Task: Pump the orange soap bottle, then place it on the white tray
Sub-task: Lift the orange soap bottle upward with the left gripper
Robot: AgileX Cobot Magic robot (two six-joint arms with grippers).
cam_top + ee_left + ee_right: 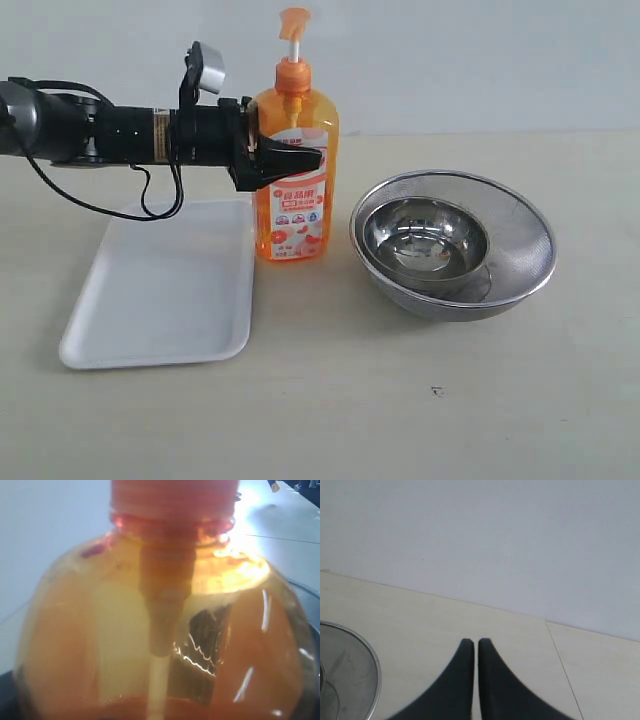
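Beside one orange bottle (298, 215), two bowls (522, 252)

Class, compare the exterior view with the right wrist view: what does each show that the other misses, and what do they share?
Only the exterior view shows the soap bottle, the white tray and the left claw around the bottle. Only the right wrist view shows the right claw, shut. Both show the mesh bowl and the table.
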